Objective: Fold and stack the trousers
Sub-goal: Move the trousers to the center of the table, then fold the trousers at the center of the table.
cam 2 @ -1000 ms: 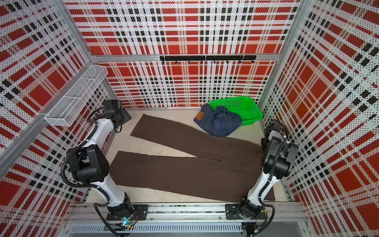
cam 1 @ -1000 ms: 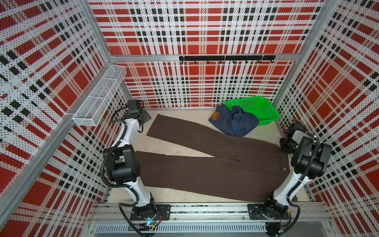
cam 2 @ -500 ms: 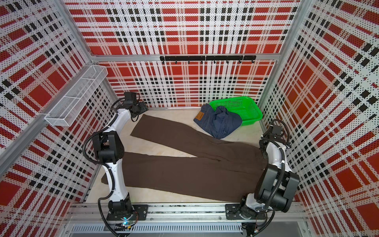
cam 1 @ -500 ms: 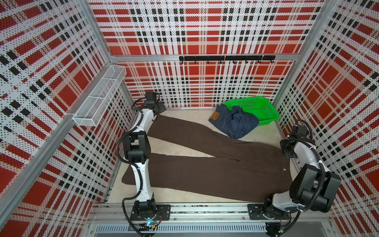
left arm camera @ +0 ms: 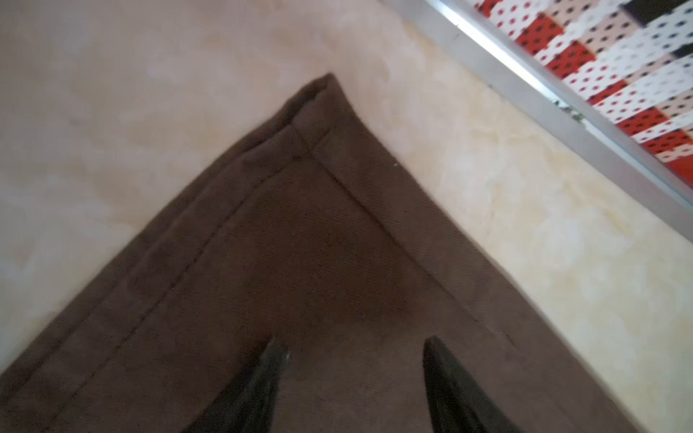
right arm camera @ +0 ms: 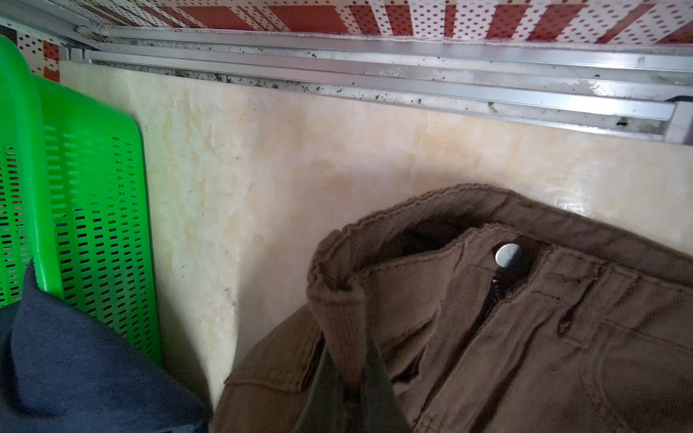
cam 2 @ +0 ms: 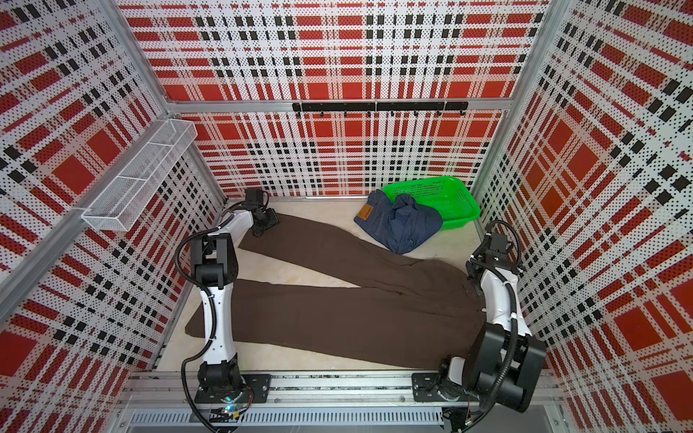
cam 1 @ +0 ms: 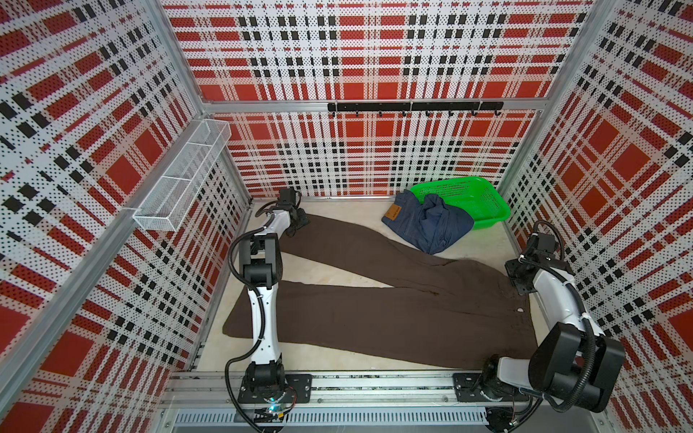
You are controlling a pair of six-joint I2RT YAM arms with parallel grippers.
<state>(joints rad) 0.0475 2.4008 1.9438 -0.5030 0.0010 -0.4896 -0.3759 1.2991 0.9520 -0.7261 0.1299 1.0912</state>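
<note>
So the brown trousers (cam 1: 375, 311) were laid flat over most of the tabletop (cam 1: 330, 270), waist end closest to the green basket (cam 1: 483, 202) and both legs running away from it in a V. The denim pair (cam 1: 427, 225) was a crumpled heap hanging out of the basket's front rim, and its low edge looked like it was just touching the brown leg nearest the basket, though I honestly couldn't tell if it overlapped. The right end effector (right arm camera: 352, 375) was clamped tight on a small bunch of waistband (right arm camera: 431, 210) right beside the metal button (right arm camera: 508, 255), on the robot's side of the basket. The left end effector (left arm camera: 354, 345) was well away from the basket, at the far hem corner (left arm camera: 318, 112) of that same leg, with its jaws apart over the cloth and nothing pinched between them. My guess was it was about to grab that hem so the far leg could be folded onto the near one. What worried me: those tips sat back from the corner, so closing there might catch only the top layer, or slide off the soft fabric. The right pinch was tiny too, and a hard pull could strip it out. And if the leg got lifted, it might drag the denim along.
</note>
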